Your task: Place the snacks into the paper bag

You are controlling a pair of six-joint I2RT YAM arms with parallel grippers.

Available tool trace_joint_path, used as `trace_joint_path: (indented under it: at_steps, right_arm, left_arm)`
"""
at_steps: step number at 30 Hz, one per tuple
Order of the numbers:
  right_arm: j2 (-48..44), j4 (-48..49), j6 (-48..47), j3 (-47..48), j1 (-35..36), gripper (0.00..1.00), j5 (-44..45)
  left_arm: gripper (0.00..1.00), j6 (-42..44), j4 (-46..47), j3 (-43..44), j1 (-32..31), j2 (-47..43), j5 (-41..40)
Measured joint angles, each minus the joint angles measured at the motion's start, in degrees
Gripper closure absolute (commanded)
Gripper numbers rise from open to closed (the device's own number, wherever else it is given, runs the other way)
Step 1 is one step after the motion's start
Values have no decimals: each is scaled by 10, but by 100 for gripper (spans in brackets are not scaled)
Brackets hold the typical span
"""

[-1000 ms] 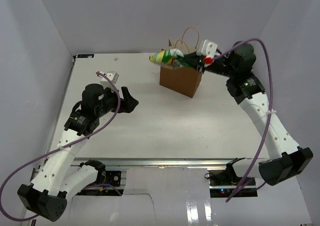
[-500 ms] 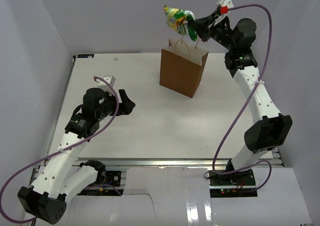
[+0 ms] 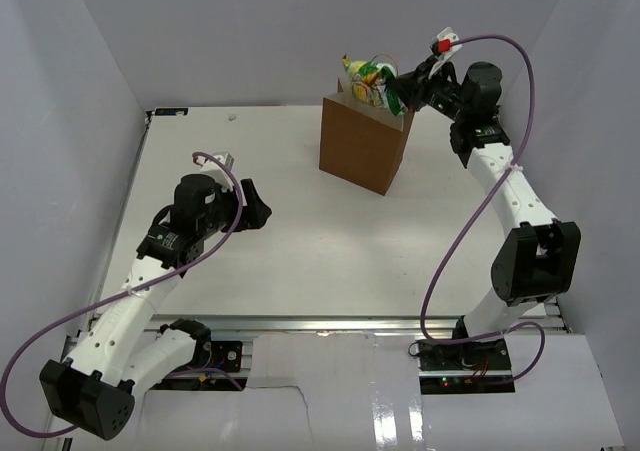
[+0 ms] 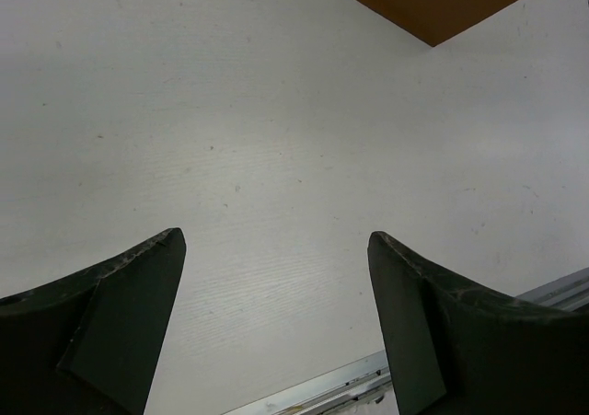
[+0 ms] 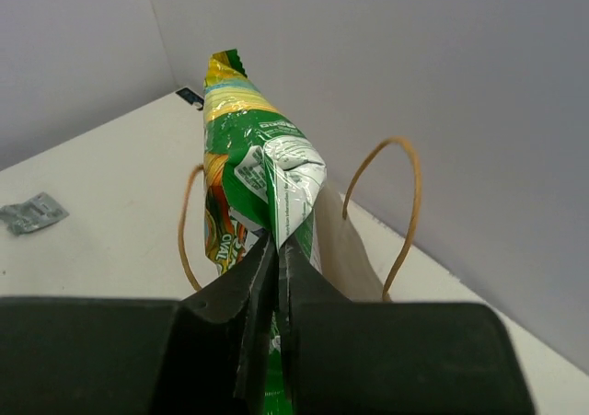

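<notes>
The left gripper hangs well above the white desk. Its jaws are wide apart and hold nothing. Farther back, the brown paper bag stands upright. The right gripper pinches a green and yellow snack packet just above the bag's open top, by its handles.

Looks like a robotics lab test cell. White counter is boxed in by plain pale panels on three sides. Left arm and right arm are bolted to an aluminium rail at the near edge; purple cables are left exposed.
</notes>
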Motion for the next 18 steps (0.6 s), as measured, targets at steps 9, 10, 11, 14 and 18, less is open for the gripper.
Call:
trace_joint_path:
  at_steps: [9,10,11,14,18]
  right_arm:
    - [-21,-16,-8,-69,-3,87,0]
    - [-22,-16,-9,-69,-4,79,0]
    - [-22,-16,-7,-69,-4,73,1]
    - [-23,-13,-6,-68,-4,48,0]
    - [-23,-14,-5,-57,-4,35,0]
  left_arm:
    - [5,-34,-4,0,0,24,-31]
    - [5,-38,-4,0,0,26,-33]
    - [4,-42,-5,0,1,29,-34]
    - [2,-54,-11,1,1,38,-35]
    - [2,-76,-23,5,7,50,-55]
